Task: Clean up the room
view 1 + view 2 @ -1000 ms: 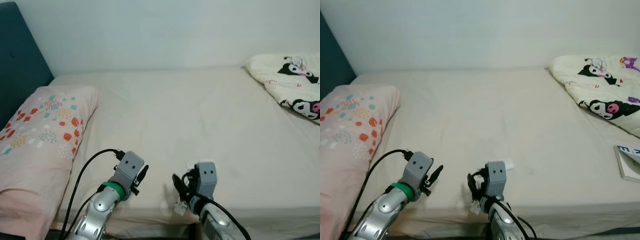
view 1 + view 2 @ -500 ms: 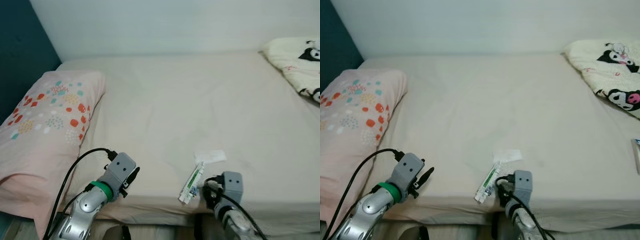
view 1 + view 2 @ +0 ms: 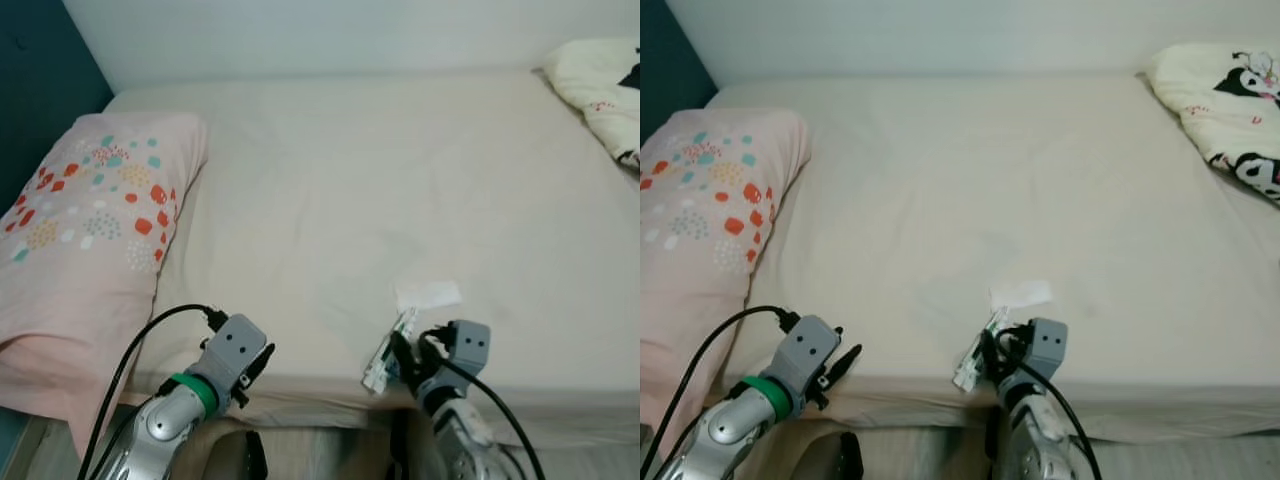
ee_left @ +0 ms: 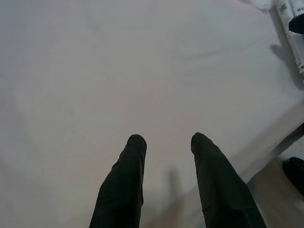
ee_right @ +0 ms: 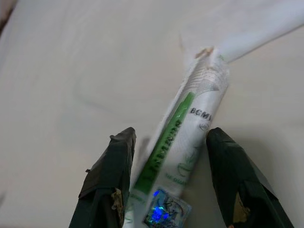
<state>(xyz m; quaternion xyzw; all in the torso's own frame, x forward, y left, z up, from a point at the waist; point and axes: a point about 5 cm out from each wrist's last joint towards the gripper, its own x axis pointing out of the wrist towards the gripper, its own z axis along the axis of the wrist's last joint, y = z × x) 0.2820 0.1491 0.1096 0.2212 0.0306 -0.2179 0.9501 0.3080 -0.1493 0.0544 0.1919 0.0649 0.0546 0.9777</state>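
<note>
1. A bed (image 3: 330, 170) with a cream sheet fills the scene, set against a pale wall, with a dark teal headboard (image 3: 40, 70) at the far left
2. A pink pillow (image 3: 85, 230) with coloured dots lies along the left side of the bed; a cream blanket (image 3: 1230, 90) with cartoon prints is bunched at the far right corner
3. A white tube (image 5: 183, 142) with a green stripe lies near the bed's near edge, right of centre, and a small white scrap of paper (image 3: 428, 296) lies just beyond its far end
4. The right gripper (image 5: 175, 183) sits low over the tube, its jaws apart with one finger on either side of the tube
5. The left gripper (image 4: 166, 142) hovers at the bed's near edge, left of the tube and well apart from it, jaws apart and holding nothing
</note>
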